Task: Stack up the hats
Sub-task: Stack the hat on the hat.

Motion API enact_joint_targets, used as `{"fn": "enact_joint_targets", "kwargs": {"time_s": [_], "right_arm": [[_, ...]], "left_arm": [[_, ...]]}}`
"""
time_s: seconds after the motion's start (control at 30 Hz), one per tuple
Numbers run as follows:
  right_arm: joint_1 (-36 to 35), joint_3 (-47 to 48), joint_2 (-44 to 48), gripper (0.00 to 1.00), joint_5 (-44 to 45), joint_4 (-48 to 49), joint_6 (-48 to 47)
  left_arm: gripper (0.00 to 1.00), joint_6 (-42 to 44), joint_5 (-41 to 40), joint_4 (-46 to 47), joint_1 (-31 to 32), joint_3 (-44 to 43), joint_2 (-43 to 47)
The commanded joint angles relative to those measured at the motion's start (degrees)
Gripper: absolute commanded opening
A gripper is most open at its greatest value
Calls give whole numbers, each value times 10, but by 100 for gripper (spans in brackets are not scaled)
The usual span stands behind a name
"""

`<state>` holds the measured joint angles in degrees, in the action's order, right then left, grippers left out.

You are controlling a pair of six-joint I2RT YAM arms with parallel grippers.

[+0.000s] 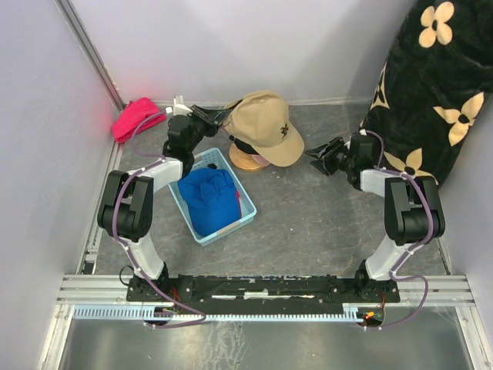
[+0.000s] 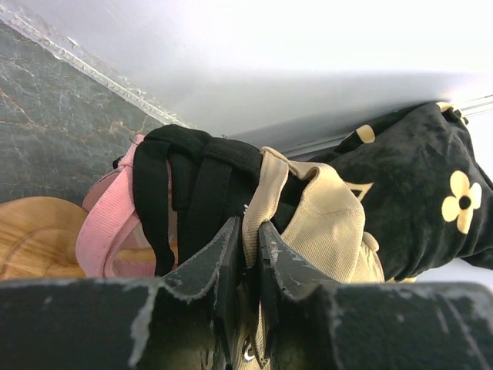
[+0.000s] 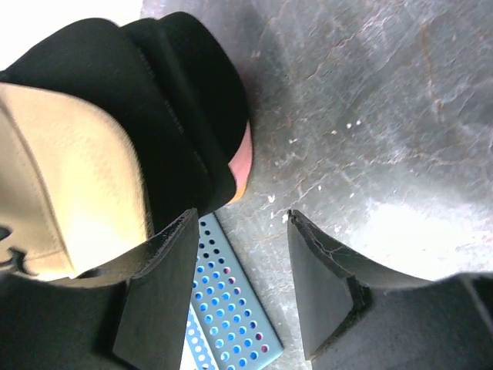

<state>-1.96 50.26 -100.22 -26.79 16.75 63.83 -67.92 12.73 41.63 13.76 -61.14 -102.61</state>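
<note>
A tan hat tops a pile of hats on a round wooden stand at the back of the table. My left gripper is to the left of it, shut on its tan back strap. Under the tan hat lie a black hat and a light pink hat. A blue hat lies in the basket. My right gripper stands open just right of the pile's brims, with nothing between its fingers. In the right wrist view the tan brim and a black brim lie to its left.
A light blue perforated basket sits in front of the stand. A red-pink cloth bundle lies in the back left corner. A black blanket with cream flowers fills the back right. Walls close in the left and back sides.
</note>
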Motion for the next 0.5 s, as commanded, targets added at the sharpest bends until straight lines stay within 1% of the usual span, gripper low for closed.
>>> {"fn": "enact_joint_targets", "kwargs": {"time_s": [0.0,0.1,0.2,0.33,0.47], "right_arm": [[2,-50,71,58,13,134,62],[0,-85,99,60,17,176,99],[-7,-118,99,61,16,257,153],[-32,-108,65,61,9,323,193],[-58,-86,31,61,11,349,211]], "left_arm": [[25,19,16,-93,-11,14,-27],[26,16,24,-91,-12,17,-28],[26,13,26,-86,-12,27,-25],[27,9,29,-80,-13,37,-24],[27,4,35,-74,-13,39,-24]]}}
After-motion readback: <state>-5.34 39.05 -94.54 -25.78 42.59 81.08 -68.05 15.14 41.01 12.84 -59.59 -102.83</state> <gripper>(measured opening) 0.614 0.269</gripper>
